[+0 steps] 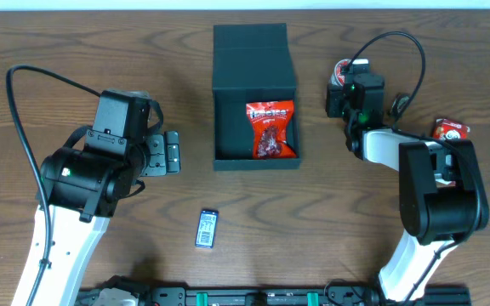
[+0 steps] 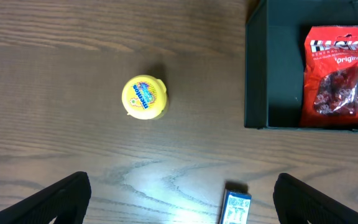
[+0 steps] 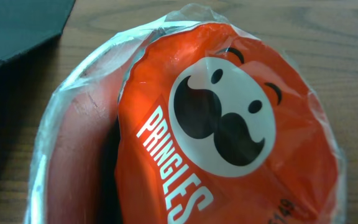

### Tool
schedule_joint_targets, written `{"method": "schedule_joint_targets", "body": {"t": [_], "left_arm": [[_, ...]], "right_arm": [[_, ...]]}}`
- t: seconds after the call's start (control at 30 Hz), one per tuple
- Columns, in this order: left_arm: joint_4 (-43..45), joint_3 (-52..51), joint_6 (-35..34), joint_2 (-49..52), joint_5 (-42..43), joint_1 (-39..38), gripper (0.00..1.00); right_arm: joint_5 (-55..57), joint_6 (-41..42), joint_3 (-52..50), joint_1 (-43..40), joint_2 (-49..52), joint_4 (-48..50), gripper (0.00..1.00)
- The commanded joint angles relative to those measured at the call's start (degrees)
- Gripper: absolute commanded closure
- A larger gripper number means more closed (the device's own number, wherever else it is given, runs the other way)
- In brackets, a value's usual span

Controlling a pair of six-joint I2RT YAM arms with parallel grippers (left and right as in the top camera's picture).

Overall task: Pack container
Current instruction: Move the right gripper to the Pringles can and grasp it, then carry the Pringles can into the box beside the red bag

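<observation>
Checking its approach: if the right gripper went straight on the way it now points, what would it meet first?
The table top, past the red Pringles tub already between its fingers; it looks very close, though exact depth is unclear.

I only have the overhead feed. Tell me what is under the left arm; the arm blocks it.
Observer: A small round yellow tub sits on the table, left of the container and apart from it.
Operator: Read me the red bag in the box.
Observer: On the red bag, the word "original" is printed under the brand name, and dark pieces show through a clear window.
Operator: Now say what the right wrist camera sees.
Observer: A red Pringles pack with the moustache face, under clear film, fills nearly the whole view.
</observation>
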Motion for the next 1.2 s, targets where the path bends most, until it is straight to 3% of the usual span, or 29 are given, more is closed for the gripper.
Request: {"method": "schedule_joint_targets", "body": {"t": [0.0, 0.17, 0.37, 0.6, 0.73, 0.9, 1.17], "left_arm": [[-0.1, 0.2, 1.4, 0.3, 0.4, -0.1, 0.05], [-0.3, 0.2, 2.1, 0.3, 0.4, -0.1, 0.05], [-0.3, 0.2, 2.0, 0.3, 1.3, -0.1, 0.05], [-1.8, 0.2, 0.9, 0.2, 1.9, -0.1, 0.05], [-1.9, 0.3, 0.5, -2.1, 1.9, -0.1, 0.05], [-2.0, 0.3, 0.4, -8.4, 1.7, -0.1, 0.05], [-4.9, 0.3, -1.1, -16.6, 1.5, -0.1, 0.05]], "right_arm": [[0.2, 2.0, 0.5, 0.1, -0.5, -0.9, 0.99], [0.2, 3.6, 0.5, 1.4, -7.2, -4.4, 0.99], [1.7, 4.5, 0.8, 3.2, -23.3, -21.7, 0.99], [-4.1, 15.1, 5.3, 11.4, -38.7, -43.6, 0.99], [-17.1, 21.4, 12.0, 17.5, -39.3, -55.2, 0.99], [-29.7, 26.4, 16.2, 20.9, -37.4, -58.2, 0.99], [-32.4, 28.1, 27.2, 24.8, -24.3, -68.5, 0.99]]}}
